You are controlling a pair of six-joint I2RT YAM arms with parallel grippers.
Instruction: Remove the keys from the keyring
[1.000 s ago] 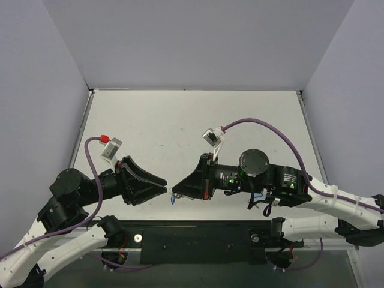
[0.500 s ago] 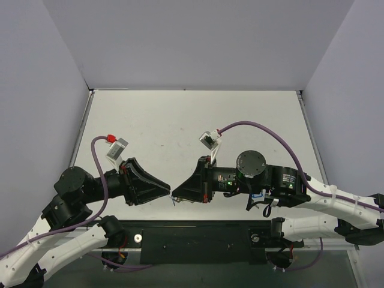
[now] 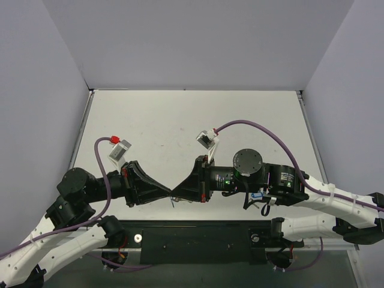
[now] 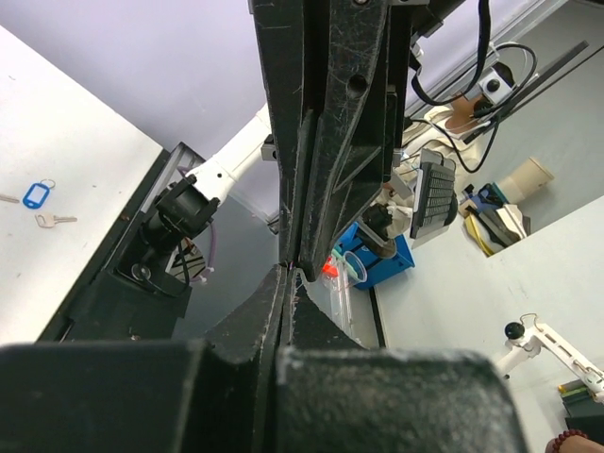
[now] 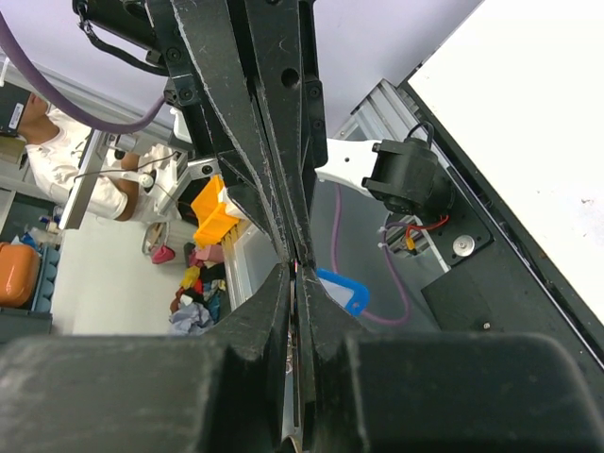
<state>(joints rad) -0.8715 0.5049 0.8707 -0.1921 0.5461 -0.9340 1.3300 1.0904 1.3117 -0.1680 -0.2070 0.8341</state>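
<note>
Left gripper point(image 3: 170, 193) closed — tip-to-tip, right gripper point(image 3: 176, 192)

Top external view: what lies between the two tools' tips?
A thin bluish strand: left tool and right tool, both shut, meet tip to tip. The right wrist view shows a blue tag just beyond them.

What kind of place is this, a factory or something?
Probably a robotics lab: a left arm and right arm bolted to a white table boxed in by plain walls, with a yellow bin and a person in white nearby.
</note>
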